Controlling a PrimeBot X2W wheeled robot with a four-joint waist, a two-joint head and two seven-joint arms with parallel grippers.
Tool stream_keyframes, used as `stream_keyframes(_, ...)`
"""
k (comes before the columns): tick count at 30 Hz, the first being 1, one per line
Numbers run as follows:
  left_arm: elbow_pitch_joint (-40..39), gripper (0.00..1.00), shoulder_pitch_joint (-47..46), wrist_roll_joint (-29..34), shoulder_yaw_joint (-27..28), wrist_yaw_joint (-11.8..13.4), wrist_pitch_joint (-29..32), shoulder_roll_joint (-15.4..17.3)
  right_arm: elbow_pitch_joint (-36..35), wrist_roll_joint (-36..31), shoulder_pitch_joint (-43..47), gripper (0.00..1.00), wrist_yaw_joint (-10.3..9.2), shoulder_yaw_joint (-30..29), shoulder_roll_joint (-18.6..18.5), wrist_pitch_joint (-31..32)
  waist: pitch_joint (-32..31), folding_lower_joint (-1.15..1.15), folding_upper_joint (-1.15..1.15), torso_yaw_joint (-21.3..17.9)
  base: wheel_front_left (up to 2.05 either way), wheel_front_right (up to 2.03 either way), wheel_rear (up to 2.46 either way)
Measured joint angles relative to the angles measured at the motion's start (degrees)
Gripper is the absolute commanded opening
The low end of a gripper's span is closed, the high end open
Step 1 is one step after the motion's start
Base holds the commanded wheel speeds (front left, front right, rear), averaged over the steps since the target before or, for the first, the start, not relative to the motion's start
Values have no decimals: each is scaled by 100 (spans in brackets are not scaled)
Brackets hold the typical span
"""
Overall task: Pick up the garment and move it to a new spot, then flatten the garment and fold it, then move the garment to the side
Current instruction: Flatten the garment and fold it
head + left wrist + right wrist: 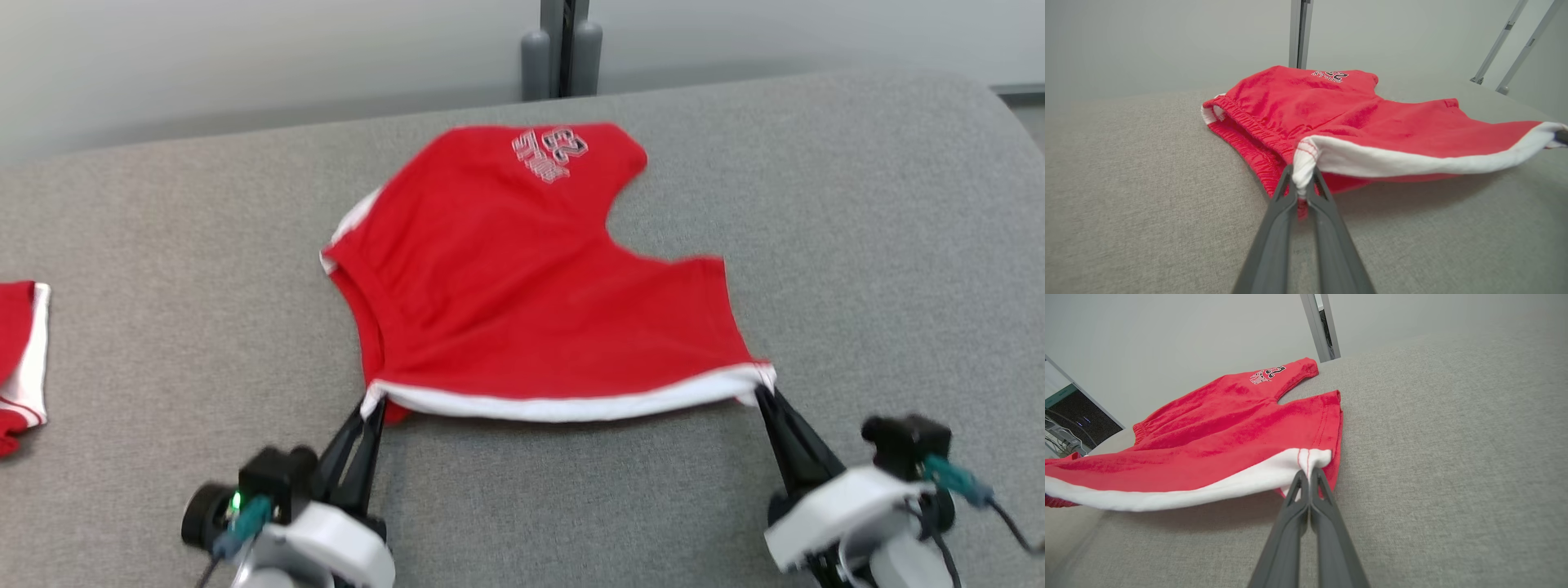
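Left tool, right tool each pinch garment hem; grey fabric surface, pale wall.

I'm in a test lab, not a home: padded grey fabric bench in front of me, bare pale wall, grey metal post behind it, angled frame struts, cabling in a dark side bay.

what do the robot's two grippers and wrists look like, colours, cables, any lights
The left gripper and right gripper each have two long, dark, tapering fingers on a glossy white wrist housing. Each carries a black camera block with a teal plug and dark cable; the left one shows a green light.
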Motion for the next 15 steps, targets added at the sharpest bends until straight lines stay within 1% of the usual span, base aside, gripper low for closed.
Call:
stream_keyframes(5, -1103, 0, 1005, -102, 19, 334, 226, 60, -896, -401, 1095, 0, 0, -466, 42, 2, -290, 0, 0, 61, 0, 0, 0)
stream_keyframes(7, -1573, 0, 1339, -142, 33, 498, 393, 76, -1282, -567, 1463, 0, 0, -651, 84, 97, -380, 0, 0, 75, 0, 0, 0)
stream_keyframes(10, -2250, 0, 1793, -198, 63, 694, 665, 156, -1933, -826, 2015, 0, 0, -1003, 187, 352, -509, 0, 0, 103, 0, 0, 0)
stream_keyframes(15, -3182, 0, 2336, -254, 90, 886, 1092, 339, -3054, -1216, 2764, 0, 0, -1518, 368, 931, -664, 0, 0, 158, 0, 0, 0)
